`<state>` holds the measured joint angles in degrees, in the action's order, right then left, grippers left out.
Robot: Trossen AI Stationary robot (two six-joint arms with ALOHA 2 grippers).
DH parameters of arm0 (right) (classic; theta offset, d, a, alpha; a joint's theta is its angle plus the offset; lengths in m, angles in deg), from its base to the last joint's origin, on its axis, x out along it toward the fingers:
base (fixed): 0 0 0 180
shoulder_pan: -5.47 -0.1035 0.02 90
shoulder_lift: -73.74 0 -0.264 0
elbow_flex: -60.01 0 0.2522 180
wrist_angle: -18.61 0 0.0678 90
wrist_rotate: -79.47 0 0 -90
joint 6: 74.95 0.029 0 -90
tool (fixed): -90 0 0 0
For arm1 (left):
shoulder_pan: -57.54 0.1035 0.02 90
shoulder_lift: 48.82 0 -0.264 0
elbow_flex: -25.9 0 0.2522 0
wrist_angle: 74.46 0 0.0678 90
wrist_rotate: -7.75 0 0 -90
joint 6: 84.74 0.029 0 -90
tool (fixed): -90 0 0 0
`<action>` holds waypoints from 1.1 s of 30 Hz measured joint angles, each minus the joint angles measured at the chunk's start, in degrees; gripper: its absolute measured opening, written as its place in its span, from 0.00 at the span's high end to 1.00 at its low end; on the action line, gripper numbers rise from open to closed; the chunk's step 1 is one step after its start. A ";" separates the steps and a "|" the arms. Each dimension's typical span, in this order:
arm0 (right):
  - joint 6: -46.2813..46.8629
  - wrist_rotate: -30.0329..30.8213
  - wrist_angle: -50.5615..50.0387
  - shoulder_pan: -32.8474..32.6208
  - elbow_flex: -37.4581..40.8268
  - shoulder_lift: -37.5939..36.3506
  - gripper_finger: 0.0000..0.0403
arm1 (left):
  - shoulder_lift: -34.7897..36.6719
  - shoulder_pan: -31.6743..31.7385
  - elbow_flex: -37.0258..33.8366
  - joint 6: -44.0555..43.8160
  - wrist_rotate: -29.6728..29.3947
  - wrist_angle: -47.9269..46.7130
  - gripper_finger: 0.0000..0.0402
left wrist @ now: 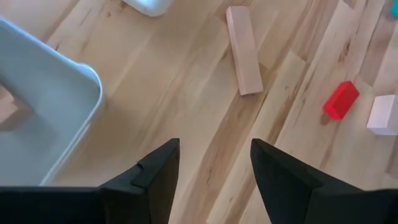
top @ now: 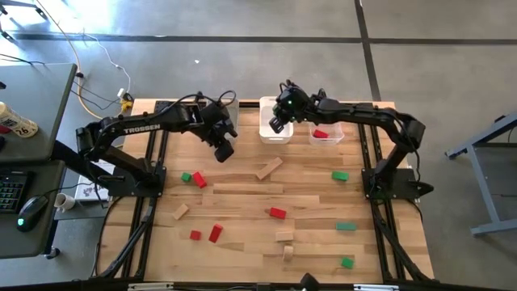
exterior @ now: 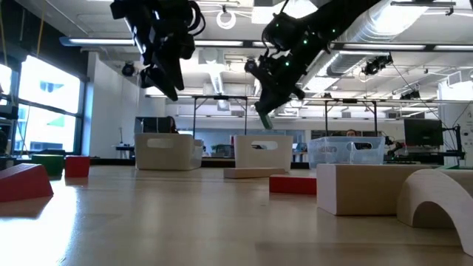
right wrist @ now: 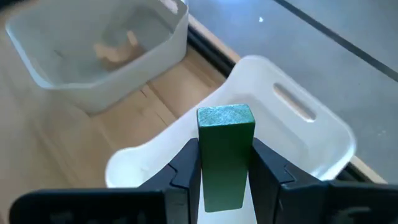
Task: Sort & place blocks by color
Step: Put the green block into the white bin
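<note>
- I read the bench (top: 242,202) as mid-sort: loose blocks lie scattered on it on the side of the white bin (top: 275,129) nearer the camera foot, so most of the job looks undone.
- The white bin sits at the far edge of the bench; a clear bin (top: 326,132) just beside it holds a red block (top: 321,134), and a third bin (right wrist: 93,53) holds tan pieces, so I judge one bin per colour.
- My right pincer (right wrist: 225,165) hangs directly above the white bin, clamped on a green block (right wrist: 225,155) held upright between the fingers, end sticking out past the tips toward the bin. I take it that green goes here and the hold is for a straight drop.
- My left pincer (left wrist: 214,165) hovers away from the white bin, over bare bench, jaws spread and empty; a tan plank (left wrist: 244,50) lies ahead of it, well apart.
</note>
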<state>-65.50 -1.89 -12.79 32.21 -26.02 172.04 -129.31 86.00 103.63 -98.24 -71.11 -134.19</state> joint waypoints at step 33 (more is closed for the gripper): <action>7.21 -8.71 -5.43 2.91 0.00 6.11 0.76 | -0.02 -11.25 -3.41 -30.36 -13.61 -17.81 0.54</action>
<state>-58.29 -10.61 -18.22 35.12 -26.02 178.14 -129.33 74.75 100.22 -128.61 -84.72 -152.00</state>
